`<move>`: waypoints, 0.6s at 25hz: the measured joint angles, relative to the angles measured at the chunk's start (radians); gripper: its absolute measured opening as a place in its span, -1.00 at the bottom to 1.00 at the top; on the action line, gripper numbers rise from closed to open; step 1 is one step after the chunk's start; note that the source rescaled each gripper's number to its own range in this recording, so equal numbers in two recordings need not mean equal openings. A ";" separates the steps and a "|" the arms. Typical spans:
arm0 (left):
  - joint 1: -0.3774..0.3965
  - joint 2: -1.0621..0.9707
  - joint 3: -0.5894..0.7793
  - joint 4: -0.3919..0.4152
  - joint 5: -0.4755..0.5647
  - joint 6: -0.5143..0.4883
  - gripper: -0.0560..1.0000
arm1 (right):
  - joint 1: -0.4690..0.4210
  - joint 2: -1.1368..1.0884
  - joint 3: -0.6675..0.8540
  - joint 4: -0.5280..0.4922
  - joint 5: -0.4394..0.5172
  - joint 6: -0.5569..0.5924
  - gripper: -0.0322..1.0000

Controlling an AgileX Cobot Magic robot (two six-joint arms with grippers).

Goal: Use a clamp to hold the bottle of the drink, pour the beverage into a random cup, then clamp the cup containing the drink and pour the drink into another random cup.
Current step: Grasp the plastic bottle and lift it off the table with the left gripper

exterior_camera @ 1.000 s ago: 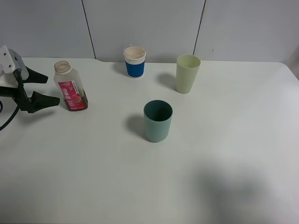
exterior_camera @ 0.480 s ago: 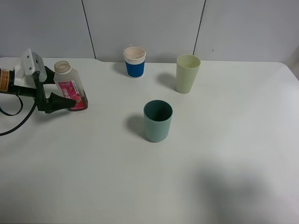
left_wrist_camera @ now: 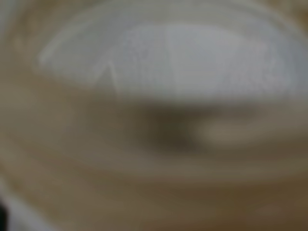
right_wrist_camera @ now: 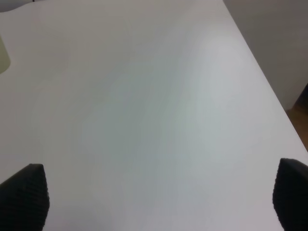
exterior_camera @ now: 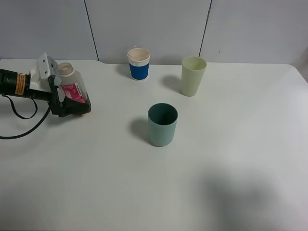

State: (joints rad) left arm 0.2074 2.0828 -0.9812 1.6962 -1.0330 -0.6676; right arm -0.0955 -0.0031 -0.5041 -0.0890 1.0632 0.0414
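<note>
Early: bottle [exterior_camera: 73,91] upright on the desk [exterior_camera: 231,168], upper left of frame; left gripper [exterior_camera: 67,103] jaws flank it, whether clamped I cannot tell. Right gripper [right_wrist_camera: 156,197] jaws gape, empty. Lift and 2 pours remain.

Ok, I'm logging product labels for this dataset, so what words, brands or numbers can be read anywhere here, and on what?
No text here can be read.
On the bottle, the pink label: there is print, too small to read.
On the left arm, the orange sticker: dark marks, too blurred to read.
On the blue cup, pale green cup and teal cup: no print visible.
</note>
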 joint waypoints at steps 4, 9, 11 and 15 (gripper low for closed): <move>0.000 0.000 0.000 -0.001 0.008 0.001 0.92 | 0.000 0.000 0.000 0.000 0.000 0.000 0.53; 0.000 0.011 0.000 -0.016 0.017 0.003 0.88 | 0.000 0.000 0.000 0.000 0.000 0.000 0.53; 0.000 0.015 0.000 -0.022 0.017 0.003 0.88 | 0.000 0.000 0.000 0.000 0.000 0.000 0.53; 0.000 0.031 0.000 -0.041 0.017 0.008 0.69 | 0.000 0.000 0.000 0.000 0.000 0.000 0.53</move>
State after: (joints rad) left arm 0.2074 2.1138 -0.9812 1.6556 -1.0160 -0.6599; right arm -0.0955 -0.0031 -0.5041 -0.0890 1.0632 0.0414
